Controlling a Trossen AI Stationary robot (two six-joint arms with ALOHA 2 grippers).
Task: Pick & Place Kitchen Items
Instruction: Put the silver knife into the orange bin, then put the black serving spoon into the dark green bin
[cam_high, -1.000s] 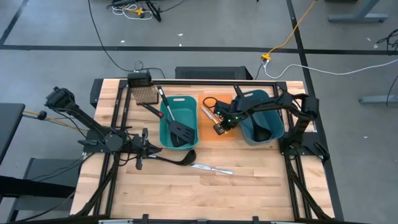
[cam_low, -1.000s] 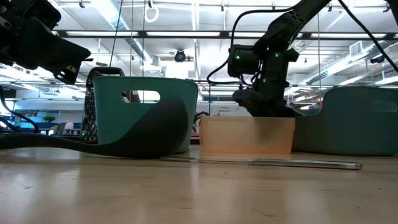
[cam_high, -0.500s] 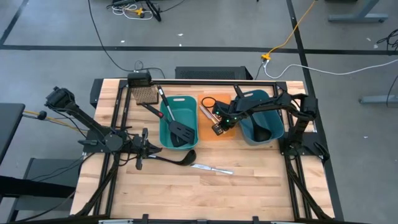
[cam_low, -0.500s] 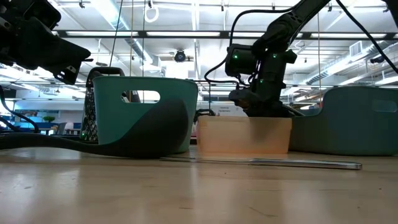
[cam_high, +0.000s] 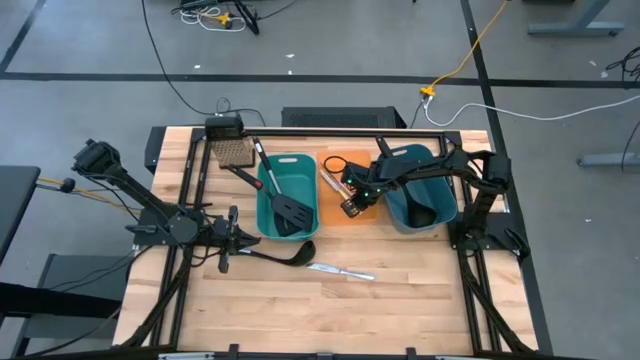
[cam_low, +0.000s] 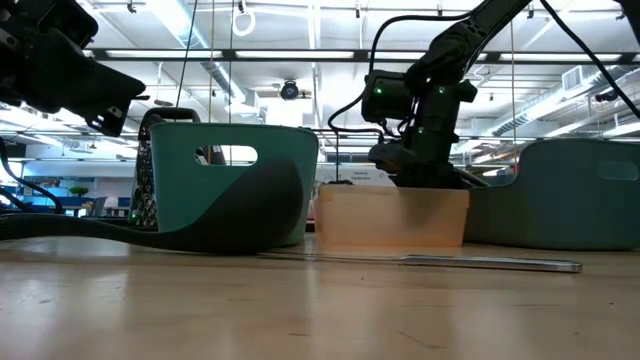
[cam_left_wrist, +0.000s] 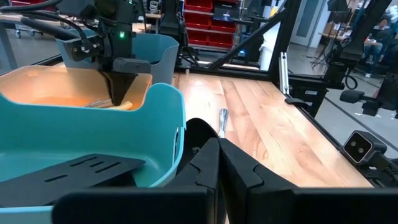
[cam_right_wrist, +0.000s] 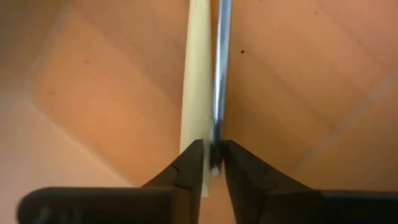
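Observation:
My right gripper (cam_high: 351, 205) reaches down into the orange bin (cam_high: 333, 216) and is slightly open around a slim silver knife (cam_right_wrist: 221, 68). A pale yellow handle (cam_right_wrist: 196, 81) lies right beside the knife. My left gripper (cam_high: 226, 247) is shut and hangs over the handle end of a black ladle (cam_high: 285, 256). The ladle lies flat on the table with its bowl (cam_left_wrist: 198, 132) against the left teal bin (cam_high: 286, 160). In the low view the left gripper (cam_low: 105, 100) is well above the ladle's handle (cam_low: 90, 228). Another silver knife (cam_high: 341, 270) lies on the table near the ladle. My right gripper has the silver knife (cam_right_wrist: 216, 144) loosely between its two parted fingertips (cam_right_wrist: 194, 160), coming from above into the orange bin. The end of the pale yellow handle (cam_right_wrist: 200, 140) sits against one finger. The knife runs on past the fingers over the bin's floor. I cannot tell whether it is lifted.
The left teal bin holds a black slotted spatula (cam_high: 289, 212). A second spatula (cam_high: 236, 153) lies under it, and a black handle (cam_high: 263, 164) leans on the bin's rim. The right teal bin (cam_high: 405, 153) holds a black ladle (cam_high: 421, 214). Bare wood lies toward the near edge.
My right gripper has shifted a little toward the table's left while opening slightly inside the orange bin, and the bin has slid slightly left with it.

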